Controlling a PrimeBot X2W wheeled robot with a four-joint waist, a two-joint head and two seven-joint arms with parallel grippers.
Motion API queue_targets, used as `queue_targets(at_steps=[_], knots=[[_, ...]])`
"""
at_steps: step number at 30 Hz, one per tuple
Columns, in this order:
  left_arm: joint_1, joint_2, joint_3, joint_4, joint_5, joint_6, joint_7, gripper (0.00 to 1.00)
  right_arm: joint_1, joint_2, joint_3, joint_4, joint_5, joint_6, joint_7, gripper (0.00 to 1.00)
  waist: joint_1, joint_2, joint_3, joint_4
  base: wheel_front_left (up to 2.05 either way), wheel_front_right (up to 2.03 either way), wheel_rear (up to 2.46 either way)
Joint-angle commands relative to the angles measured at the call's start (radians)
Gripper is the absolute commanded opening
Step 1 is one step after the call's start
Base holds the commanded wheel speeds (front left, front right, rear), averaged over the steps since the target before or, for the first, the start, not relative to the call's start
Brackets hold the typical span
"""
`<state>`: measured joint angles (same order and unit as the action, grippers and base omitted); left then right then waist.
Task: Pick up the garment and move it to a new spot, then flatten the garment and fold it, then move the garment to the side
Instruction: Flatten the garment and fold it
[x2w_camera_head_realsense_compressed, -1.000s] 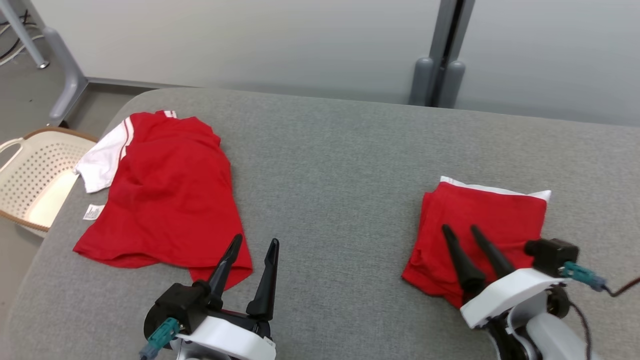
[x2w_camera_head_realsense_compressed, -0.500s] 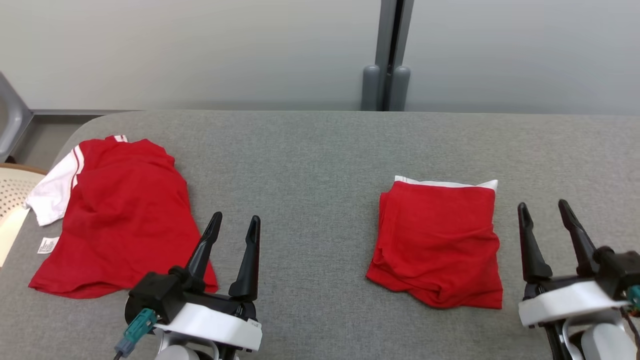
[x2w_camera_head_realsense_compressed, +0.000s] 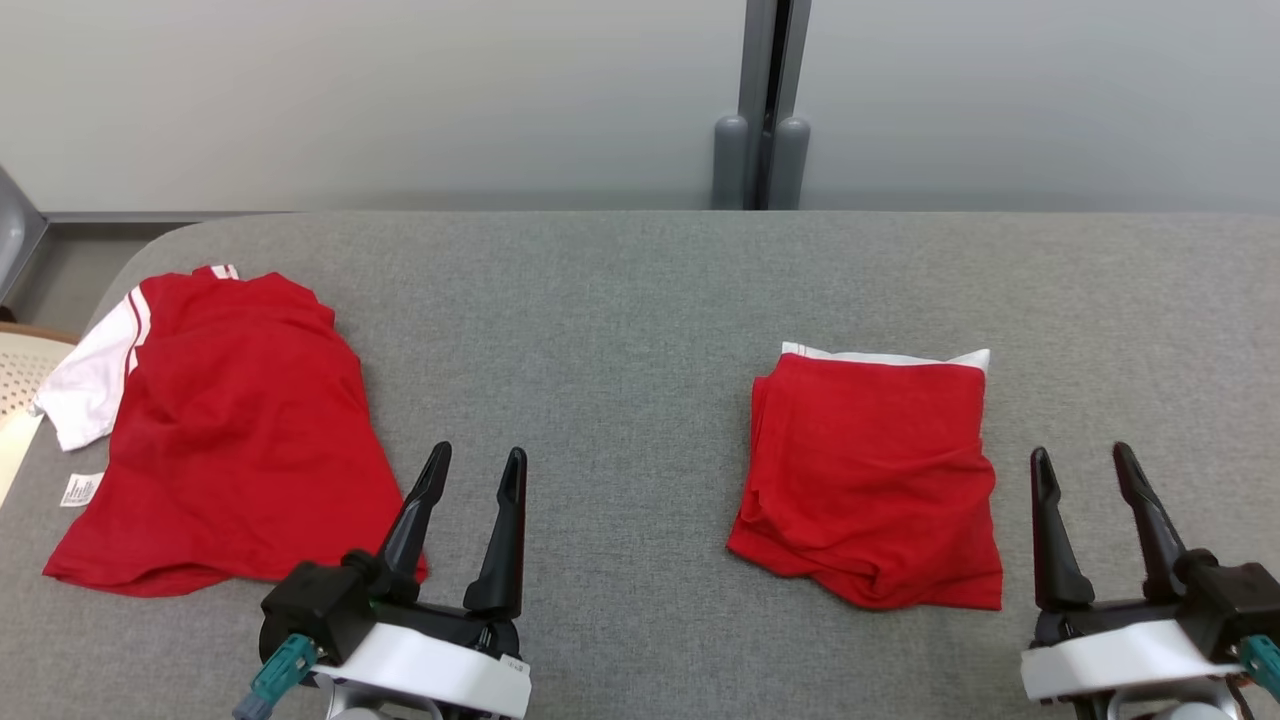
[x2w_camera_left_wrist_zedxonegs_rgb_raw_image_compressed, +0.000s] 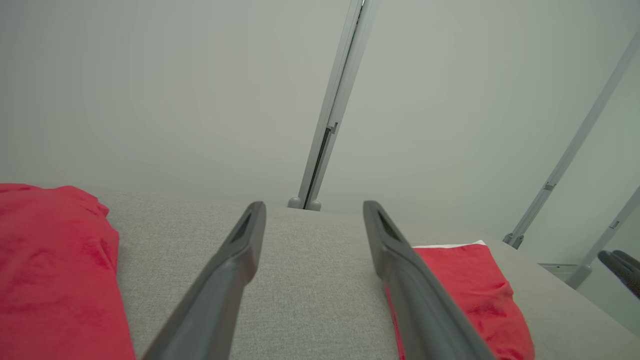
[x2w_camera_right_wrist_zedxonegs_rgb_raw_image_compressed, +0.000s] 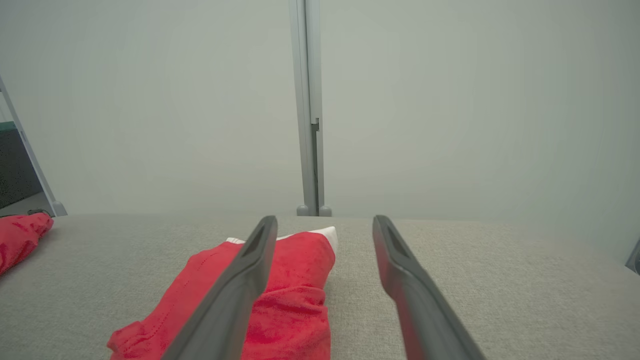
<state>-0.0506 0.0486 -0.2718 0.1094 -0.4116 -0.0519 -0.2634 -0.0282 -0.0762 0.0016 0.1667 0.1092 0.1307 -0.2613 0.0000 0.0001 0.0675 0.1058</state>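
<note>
Folded garment (x2w_camera_head_realsense_compressed: 870, 480) is lying on the right half of the gray table (x2w_camera_head_realsense_compressed: 620, 300): a red rectangle w/ a white edge showing along its far side, near edge bunching a bit. R gripper (x2w_camera_head_realsense_compressed: 1081, 452) is hovering just right of it by the table's near edge, fingers pointing far, jaws standing apart w/ nothing btwn them & clear of the cloth. In the right wrist view the garment is lying behind the left finger, showing on both sides of it.

L gripper (x2w_camera_head_realsense_compressed: 480, 452) is hovering near, left of centre, jaws also spread & empty. Its left finger is overlapping the near-right corner of a second red shirt (x2w_camera_head_realsense_compressed: 230, 440); can't tell if it's touching. That shirt is lying spread out on the table's left end, w/ a white sleeve (x2w_camera_head_realsense_compressed: 85, 380) pointing left & a small white label (x2w_camera_head_realsense_compressed: 80, 488) sticking out at its left edge. A perforated basket (x2w_camera_head_realsense_compressed: 15, 375) is peeking in past the table's left edge. A gray post (x2w_camera_head_realsense_compressed: 760, 100) is standing against the pale wall beyond the far edge.
</note>
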Motion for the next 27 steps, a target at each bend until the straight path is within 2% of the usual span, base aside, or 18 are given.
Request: queue_targets(at_steps=[1, 10, 21, 27], knots=[[-0.015, 0.004, 0.001, 0.001, 0.008, -0.003, -0.002, 1.0, -0.016, 0.0, 0.0, -0.005, -0.002, 0.0, -0.005, 0.0, 0.0, -0.0001, 0.009, 0.008, 0.0, 0.0, 0.0], [-0.059, 0.004, -0.025, 0.009, -0.017, -0.013, -0.002, 1.0, -0.133, -0.026, 0.068, 0.094, 0.029, 0.0, -0.005, 0.0, 0.0, -0.0001, 0.092, 0.088, 0.0, 0.0, 0.0], [-0.107, 0.003, -0.06, 0.022, -0.028, -0.017, -0.002, 1.0, -0.278, -0.041, -0.035, 0.419, 0.02, 0.0, -0.003, 0.0, 0.0, -0.0001, 0.153, 0.206, 0.0, 0.0, 0.0], [-0.111, 0.004, -0.086, 0.017, -0.009, -0.013, -0.002, 1.0, -0.35, -0.072, -0.078, 0.615, 0.047, 0.0, -0.003, 0.0, 0.0, -0.0001, 0.169, 0.237, 0.0, 0.0, 0.0]])
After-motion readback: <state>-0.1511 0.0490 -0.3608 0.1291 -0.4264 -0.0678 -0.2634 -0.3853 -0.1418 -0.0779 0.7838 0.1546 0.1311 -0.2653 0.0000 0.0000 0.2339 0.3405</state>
